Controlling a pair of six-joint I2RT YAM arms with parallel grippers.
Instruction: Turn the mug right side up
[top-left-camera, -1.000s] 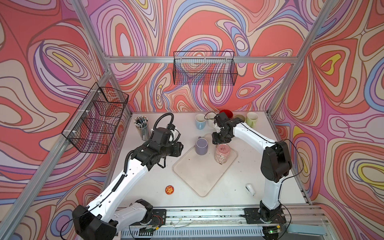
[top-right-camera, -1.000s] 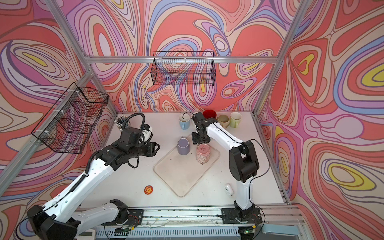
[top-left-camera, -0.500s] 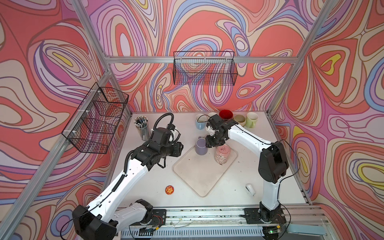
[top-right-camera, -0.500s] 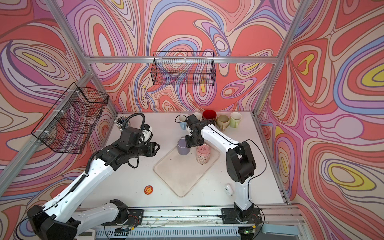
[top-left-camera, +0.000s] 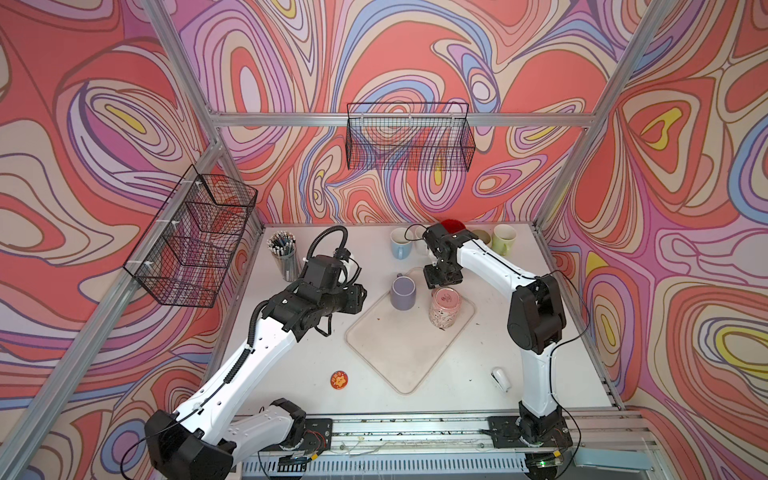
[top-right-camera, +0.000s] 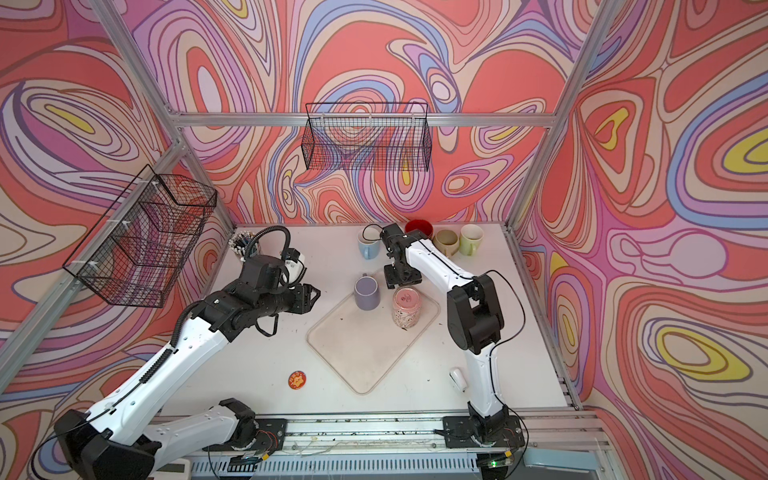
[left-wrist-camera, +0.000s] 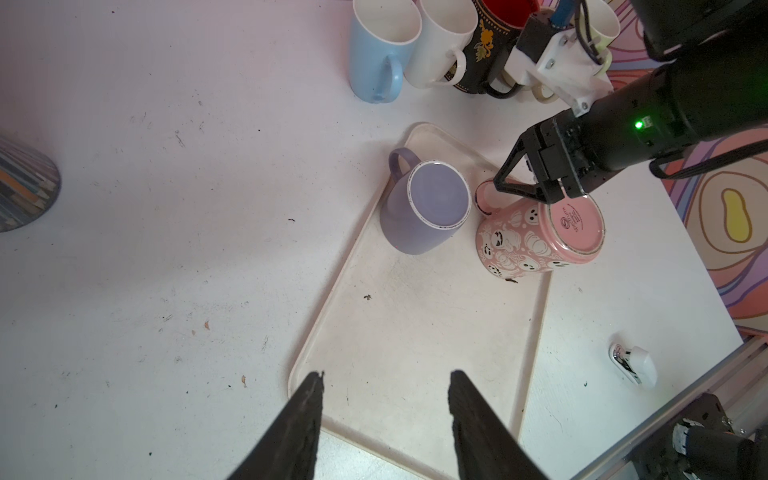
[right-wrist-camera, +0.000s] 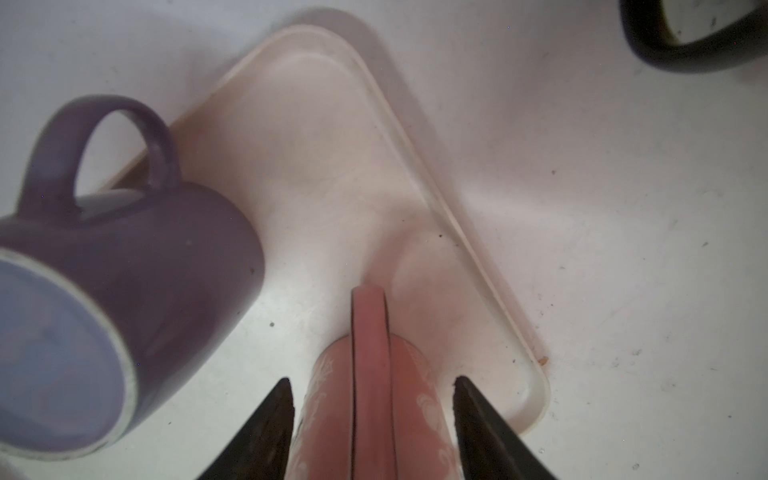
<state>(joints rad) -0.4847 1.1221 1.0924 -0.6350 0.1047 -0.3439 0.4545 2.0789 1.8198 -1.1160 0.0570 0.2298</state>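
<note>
right gripper (right-wrist-camera: 371, 380), jaws apart, straddles inverted pink mug (right-wrist-camera: 415, 399)

Bright, even light; soft shadows; right wrist view blurred.

This is a robotics lab test cell, not a lived-in room. A white tabletop (top-left-camera: 478, 353) carries a beige tray (top-left-camera: 399, 349), and the whole rig is set around that tray. A left arm (top-left-camera: 257, 345) and a right arm (top-left-camera: 490, 262), both white and black, flank the tray. They are bolted to a metal rail (top-left-camera: 415, 424) in front of it, where bare cables run.

An aluminium frame (top-left-camera: 282, 120) boxes the tray in, holding walls (top-left-camera: 374, 54) printed with swirling colour. One wire basket (top-left-camera: 409, 145) hangs behind the tray and a second basket (top-left-camera: 191, 241) hangs to its left.

The household things are props, among them a row of mugs (top-left-camera: 503, 239) behind the tray and a pencil cup (top-left-camera: 284, 253) to its left.
</note>
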